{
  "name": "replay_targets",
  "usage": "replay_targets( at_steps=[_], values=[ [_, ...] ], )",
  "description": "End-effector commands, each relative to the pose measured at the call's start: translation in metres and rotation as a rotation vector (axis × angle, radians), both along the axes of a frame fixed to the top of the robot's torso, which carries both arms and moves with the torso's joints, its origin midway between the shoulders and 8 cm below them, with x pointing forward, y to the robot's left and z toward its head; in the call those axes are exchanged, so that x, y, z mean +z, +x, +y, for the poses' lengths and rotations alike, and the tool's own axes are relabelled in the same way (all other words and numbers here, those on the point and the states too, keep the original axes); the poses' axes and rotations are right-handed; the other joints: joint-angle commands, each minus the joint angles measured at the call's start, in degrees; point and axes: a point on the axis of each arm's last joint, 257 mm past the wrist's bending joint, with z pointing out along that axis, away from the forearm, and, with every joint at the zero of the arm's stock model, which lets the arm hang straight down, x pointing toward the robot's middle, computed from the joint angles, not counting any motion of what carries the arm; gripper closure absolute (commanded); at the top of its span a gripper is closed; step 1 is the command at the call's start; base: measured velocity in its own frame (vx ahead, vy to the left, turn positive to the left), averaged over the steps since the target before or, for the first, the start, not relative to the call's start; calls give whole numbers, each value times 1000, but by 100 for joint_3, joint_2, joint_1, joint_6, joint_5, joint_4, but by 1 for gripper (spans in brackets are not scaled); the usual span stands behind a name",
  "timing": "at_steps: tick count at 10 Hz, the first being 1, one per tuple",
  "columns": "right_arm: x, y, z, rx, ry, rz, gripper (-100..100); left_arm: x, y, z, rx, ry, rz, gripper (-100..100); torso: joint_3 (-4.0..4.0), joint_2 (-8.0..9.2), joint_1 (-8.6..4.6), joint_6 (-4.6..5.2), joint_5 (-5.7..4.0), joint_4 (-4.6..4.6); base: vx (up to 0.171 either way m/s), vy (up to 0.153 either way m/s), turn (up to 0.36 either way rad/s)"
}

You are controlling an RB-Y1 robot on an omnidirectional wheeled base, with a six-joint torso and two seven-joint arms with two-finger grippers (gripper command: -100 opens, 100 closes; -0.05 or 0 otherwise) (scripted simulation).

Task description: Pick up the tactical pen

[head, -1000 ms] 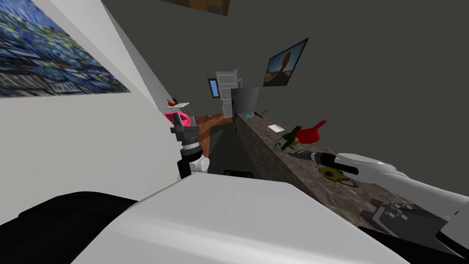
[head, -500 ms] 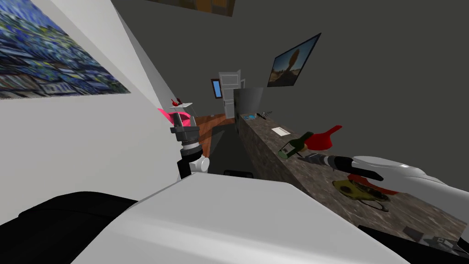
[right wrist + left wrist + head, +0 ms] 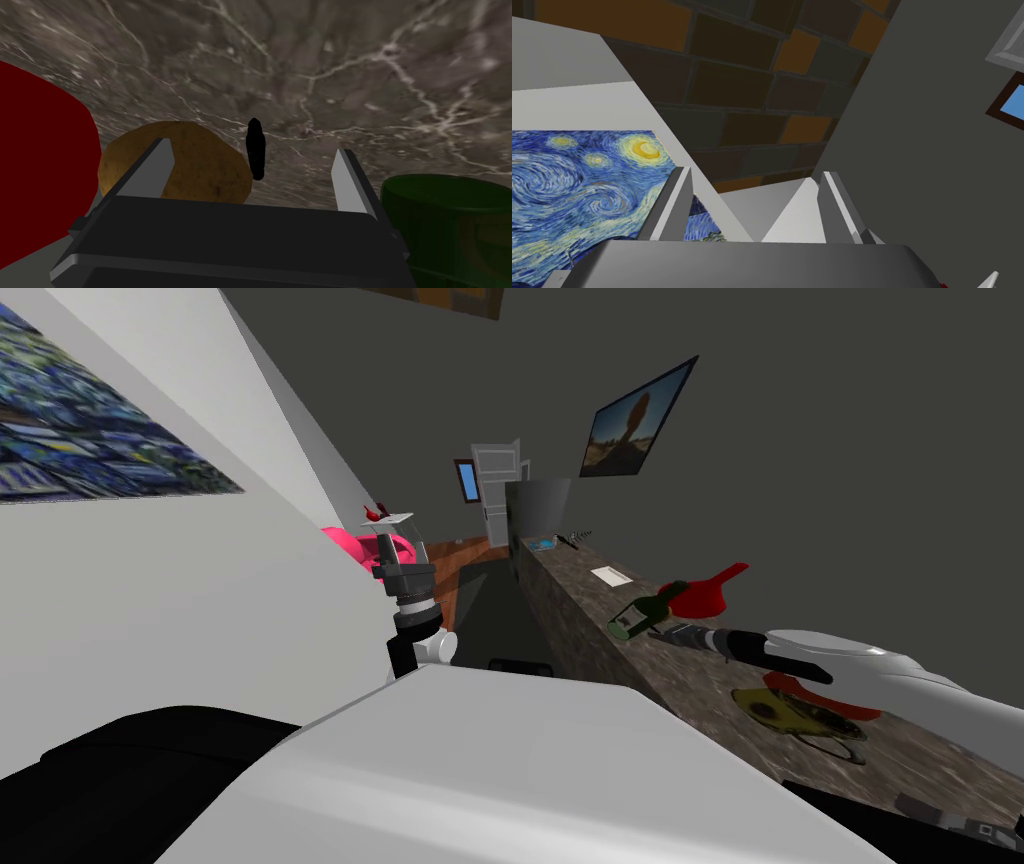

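Over the bench [image 3: 360,75], our right tool [image 3: 252,151] hangs wide above the black pen [image 3: 255,142], so we judge gripping and lifting are left.

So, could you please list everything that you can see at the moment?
counter: one, marbled grey-brown, on my right
tactical pen: one, black, lying on the counter
potato-like lump: one, brown, beside the pen
bottle: one, dark green, standing on the counter by the pen
scoop: one, red, just beyond the bottle
card: one, white, farther along the counter
paintings: two, a blue swirled one on the white wall, another on the dark wall
chair: one, pink, by the white wall
left gripper: one, raised by the white wall, jaws open
right gripper: one, over the pen, jaws open either side of it
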Motion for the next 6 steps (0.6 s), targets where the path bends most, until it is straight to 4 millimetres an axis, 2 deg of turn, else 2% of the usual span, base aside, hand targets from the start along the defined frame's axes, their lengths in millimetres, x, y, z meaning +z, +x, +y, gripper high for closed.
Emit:
replay_targets(
  at_steps=[1, 6],
  values=[
    [-3, -1, 8, 25, -2, -1, -100, 0, 0, 0, 0, 0, 0, 0, 0, 0, 0, 0, 0, 0, 124, 10, -147],
    [-12, -4, 32, 93, -1, -3, -100, 0, 0, 0, 0, 0, 0, 0, -2, -3, -2, -6, -2, -1, 114, 3, -134]
  ],
)
